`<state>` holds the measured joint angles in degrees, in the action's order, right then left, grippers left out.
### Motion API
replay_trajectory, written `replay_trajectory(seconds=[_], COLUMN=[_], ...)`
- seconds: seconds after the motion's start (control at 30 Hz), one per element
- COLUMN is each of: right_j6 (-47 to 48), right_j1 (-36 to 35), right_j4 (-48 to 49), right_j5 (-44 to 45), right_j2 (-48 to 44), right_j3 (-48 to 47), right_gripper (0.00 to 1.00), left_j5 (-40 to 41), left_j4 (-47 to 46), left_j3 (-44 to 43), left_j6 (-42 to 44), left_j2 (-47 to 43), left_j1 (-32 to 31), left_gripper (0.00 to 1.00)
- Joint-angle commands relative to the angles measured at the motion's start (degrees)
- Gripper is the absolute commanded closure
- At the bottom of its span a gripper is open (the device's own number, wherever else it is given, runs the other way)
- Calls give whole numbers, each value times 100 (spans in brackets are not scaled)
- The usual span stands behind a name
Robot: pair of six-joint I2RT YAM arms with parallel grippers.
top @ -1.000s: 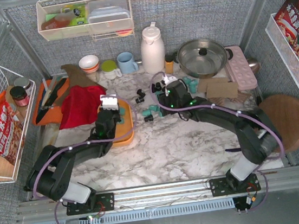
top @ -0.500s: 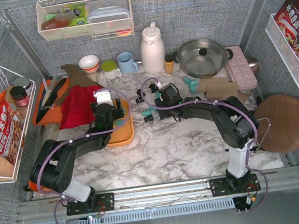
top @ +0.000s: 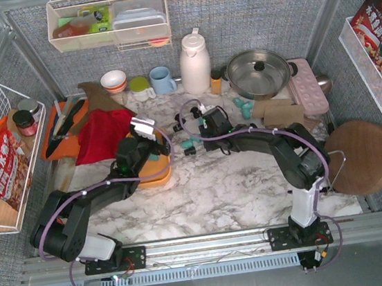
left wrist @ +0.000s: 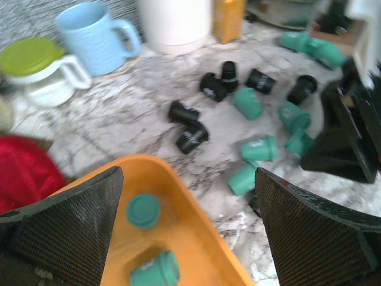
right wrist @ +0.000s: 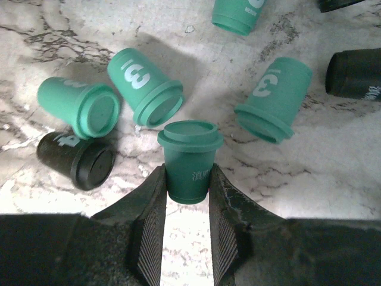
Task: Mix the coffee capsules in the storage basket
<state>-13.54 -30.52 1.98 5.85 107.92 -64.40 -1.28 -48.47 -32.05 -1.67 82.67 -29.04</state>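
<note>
Fingers of the right tool are clamped on the body of a teal capsule, its rim pointing away from the wrist. Just beside it, loose capsules, teal and black, lie on their sides on the counter. The left tool, fingers spread wide, hangs over a corner of the basket, which holds two teal ones. More lie scattered beyond its rim, near a blue mug.
</note>
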Motion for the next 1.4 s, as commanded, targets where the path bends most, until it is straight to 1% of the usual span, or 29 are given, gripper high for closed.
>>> replay_trajectory(seconds=[0.0, 0.13, 0.17, 0.3, 0.47, 0.57, 0.67, 0.77, 0.83, 1.0, 1.17, 1.23, 1.27, 1.37], right_j6=[66, -23, -85, -543, -912, -1042, -1121, -1201, -1260, -1368, -1419, -1429, -1431, -1425], right_j1=[-6, -6, -6, -44, -260, -390, -490, -569, -637, -826, -907, -920, -916, -915], right_j4=[102, 220, 306, 760, 1136, 1294, 1244, 1223, 1280, 1314, 1412, 1404, 1394, 1361], right_j5=[-192, -724, -889, -1482, -2004, -2072, -2119, -2200, -2208, -2298, -2257, -2234, -2221, -2186], right_j2=[-509, -1349, -1585, -2583, -3333, -3682, -3831, -3848, -3813, -3616, -3559, -3573, -3596, -3651], right_j3=[227, 633, 866, 1441, 1893, 2081, 2089, 2063, 2067, 1987, 2002, 1994, 1993, 1992], right_gripper=[72, 75, 75, 75, 75, 75, 75, 75, 75, 75, 75, 73, 72, 70], left_j5=[-834, -1065, -1140, -1267, -1493, -2011, -2260, -2319, -2313, -2000, -2090, -2085, -2067, -2045], left_j4=[-423, -443, -461, -655, -1221, -1633, -2136, -2422, -2521, -2744, -2800, -2827, -2853, -2861], left_j3=[60, 174, 224, 471, 732, 911, 1084, 1163, 1190, 1260, 1301, 1334, 1348, 1368], left_j6=[708, 1410, 1619, 2241, 2276, 2343, 2301, 2212, 2184, 2119, 2150, 2207, 2236, 2313], left_j2=[56, 95, 87, 53, -12, -104, -144, -151, -162, -206, -268, -299, -307, -341], left_j1=[-266, -638, -745, -1176, -1360, -1404, -1491, -1572, -1615, -1693, -1743, -1779, -1781, -1797], left_gripper=[1, 1, 1, 1, 1, 1, 1, 1, 1, 1, 1, 4, 8, 27])
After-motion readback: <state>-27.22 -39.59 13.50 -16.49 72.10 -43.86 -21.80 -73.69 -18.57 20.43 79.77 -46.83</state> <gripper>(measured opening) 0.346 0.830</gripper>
